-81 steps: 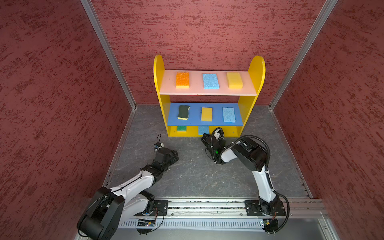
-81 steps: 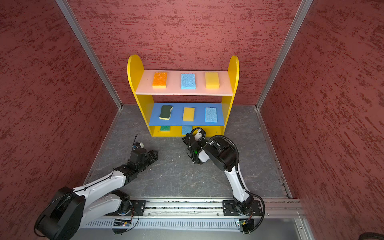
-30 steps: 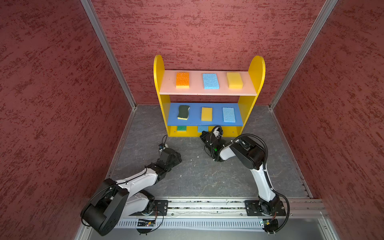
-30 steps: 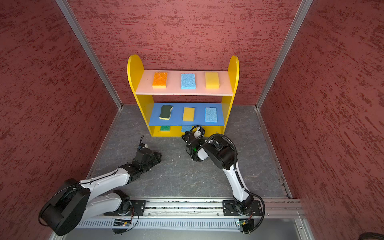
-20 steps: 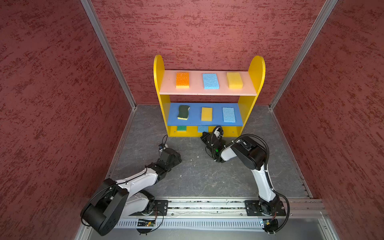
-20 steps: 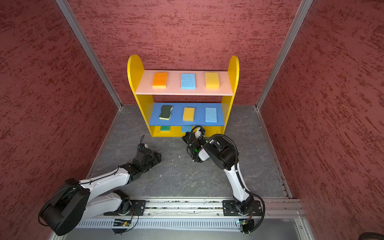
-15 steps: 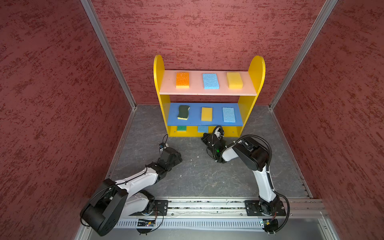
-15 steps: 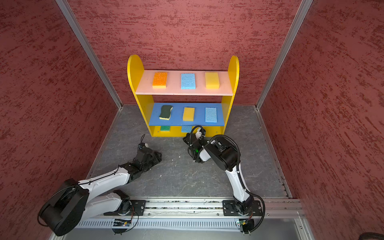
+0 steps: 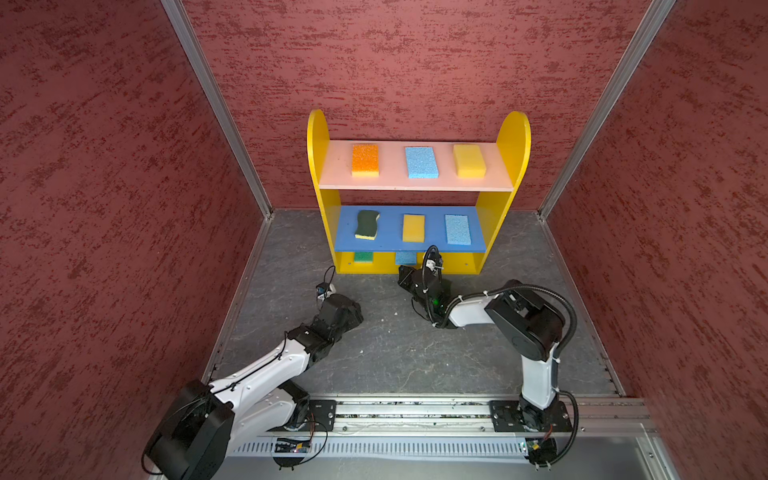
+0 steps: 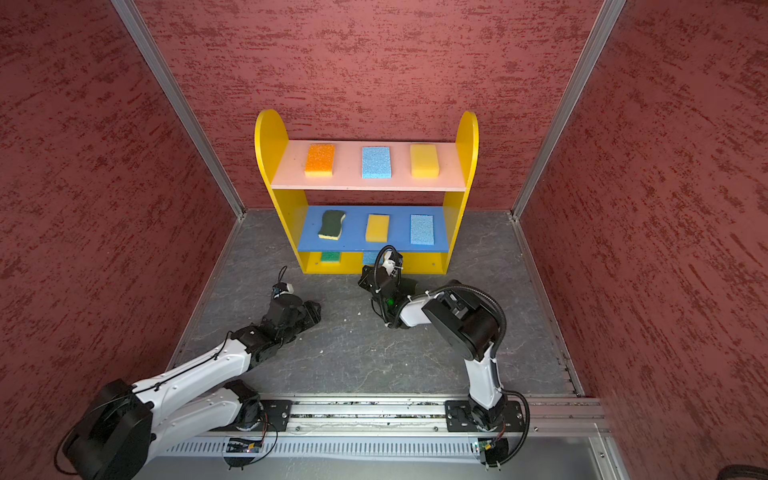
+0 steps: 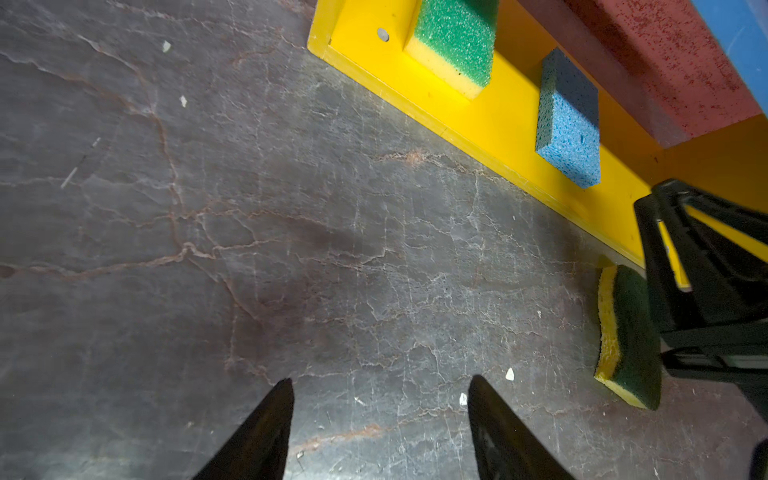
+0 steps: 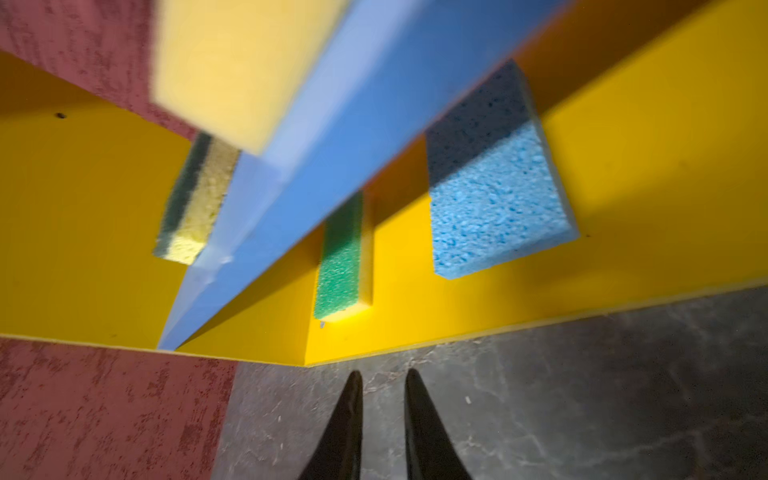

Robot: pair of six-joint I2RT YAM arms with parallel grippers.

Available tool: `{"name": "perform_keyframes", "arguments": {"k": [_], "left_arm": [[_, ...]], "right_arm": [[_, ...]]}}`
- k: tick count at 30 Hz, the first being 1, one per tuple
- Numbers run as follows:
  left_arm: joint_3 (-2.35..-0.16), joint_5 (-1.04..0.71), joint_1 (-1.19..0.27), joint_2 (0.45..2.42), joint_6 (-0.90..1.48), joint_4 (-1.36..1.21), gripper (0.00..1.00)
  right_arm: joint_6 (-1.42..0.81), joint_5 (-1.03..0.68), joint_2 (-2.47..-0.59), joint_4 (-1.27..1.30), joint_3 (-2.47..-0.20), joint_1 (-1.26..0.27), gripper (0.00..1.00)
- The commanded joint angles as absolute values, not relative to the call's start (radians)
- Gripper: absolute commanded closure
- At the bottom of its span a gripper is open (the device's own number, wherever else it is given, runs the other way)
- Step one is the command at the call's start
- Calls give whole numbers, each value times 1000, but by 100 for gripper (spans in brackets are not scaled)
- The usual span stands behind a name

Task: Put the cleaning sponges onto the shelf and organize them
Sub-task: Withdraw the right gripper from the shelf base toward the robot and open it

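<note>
**A:** Where is the last of the cleaning sponges?

**B:** The wavy dark-green-on-yellow foam scourer (image 11: 627, 336) lies on the grey stone-patterned table (image 11: 291, 249). It is just in front of the lip of the yellow base board (image 11: 519, 108), before that board's bare right part. Only the left wrist view shows it clearly. In both top views the black right hand (image 9: 469, 311) covers part of that spot.

**A:** And the other eight?

**B:** All are on the small yellow-sided shelf unit (image 9: 318, 166), which stands at the table's far edge.
- **Pale pink upper board (image 9: 390, 178):** the orange foam block (image 9: 365, 160), a light blue foam block (image 9: 422, 162) and a yellow foam block (image 9: 469, 161).
- **Blue middle board (image 9: 390, 232):** a second wavy scourer (image 9: 367, 224), a second yellow block (image 9: 413, 227) and a second light blue block (image 9: 458, 229).
- **Base:** the green-topped rectangular sponge (image 11: 453, 37) and a third light blue block (image 11: 569, 124).

**A:** The hands?

**B:** The right hand (image 12: 384, 374) sits right beside the scourer on the table. Its jaws stand a narrow gap apart with nothing between them, and I cannot tell whether it touches the foam. The left hand (image 11: 380, 382) is spread wide and empty over bare table, nearer the left edge.

**A:** So which step is this?

**B:** I judge it to be the pickup of the ninth sponge. The right hand needs to open wider than the scourer and close on its sides. Then it should lift the scourer over the lip and set it flat on the bare part of the base. It has to stay low enough to clear the blue board above.
</note>
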State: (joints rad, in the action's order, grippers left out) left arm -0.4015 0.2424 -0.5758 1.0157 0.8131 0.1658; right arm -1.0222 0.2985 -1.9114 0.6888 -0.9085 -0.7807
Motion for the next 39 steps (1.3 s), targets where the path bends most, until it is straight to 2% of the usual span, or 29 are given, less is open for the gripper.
{"name": "perform_keyframes", "arguments": {"k": [1, 6, 13, 19, 25, 29, 33, 39], "left_arm": [[-434, 279, -599, 1001, 803, 242, 33], [-456, 332, -652, 967, 828, 323, 33], [-481, 413, -731, 886, 854, 416, 32], [-504, 432, -775, 884, 849, 443, 32], [-521, 460, -808, 891, 863, 457, 32], [-534, 473, -820, 901, 868, 466, 32], [-545, 483, -834, 915, 873, 468, 32], [-563, 501, -851, 949, 887, 466, 32]], "right_arm": [[-1004, 296, -1866, 652, -860, -800, 75], [-1022, 315, -1806, 577, -815, -850, 64], [-1023, 339, -1688, 492, -741, -888, 54], [-1000, 353, -1578, 411, -665, -906, 52], [-1000, 392, -1459, 273, -588, -923, 44], [-1003, 429, -1324, 177, -537, -928, 36], [-1043, 536, -1209, -6, -523, -931, 30], [-1018, 573, -1106, -137, -493, -931, 12]]}}
